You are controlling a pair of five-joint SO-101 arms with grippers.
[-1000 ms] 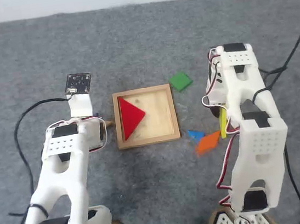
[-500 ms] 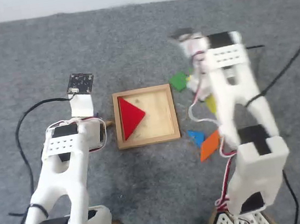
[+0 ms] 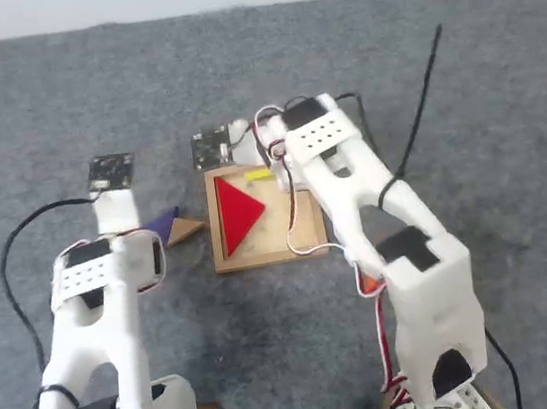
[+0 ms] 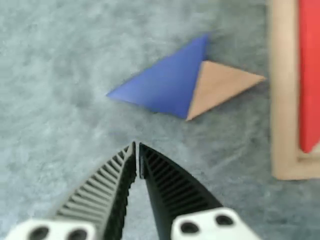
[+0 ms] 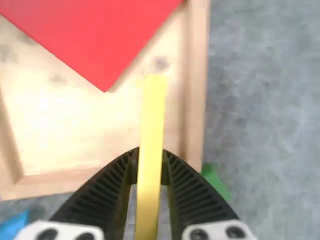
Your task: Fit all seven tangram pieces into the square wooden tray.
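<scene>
Nearest are the two arm bases, and both arms go forward from them toward the tray. The tray lies on the grey desk between the arms.

Just outside the near right corner of the tray, a small orange spot shows under the right arm. It is probably the orange piece, but most of it is hidden. A bit of a light blue piece lies outside the right wall of the tray.

Left of the tray is the left arm. Its gripper is clenched on nothing, with the jaws pressed together. It hangs over the desk just beside the blue triangle and does not touch it. The blue triangle and the tan triangle lie flat and touch along one edge. The tan one is between the blue one and the tray, with its tip near the left rim.

Inside the tray, the red triangle lies flat with its long side along the left wall. Its tip points to the middle of the tray.

The right gripper is grasping the yellow piece, which stands on its thin edge. The piece is over the floor of the tray, just beside the far wall and close to the red triangle. I cannot tell if it touches the floor.

The green piece lies on the desk outside the far right corner of the tray.
</scene>
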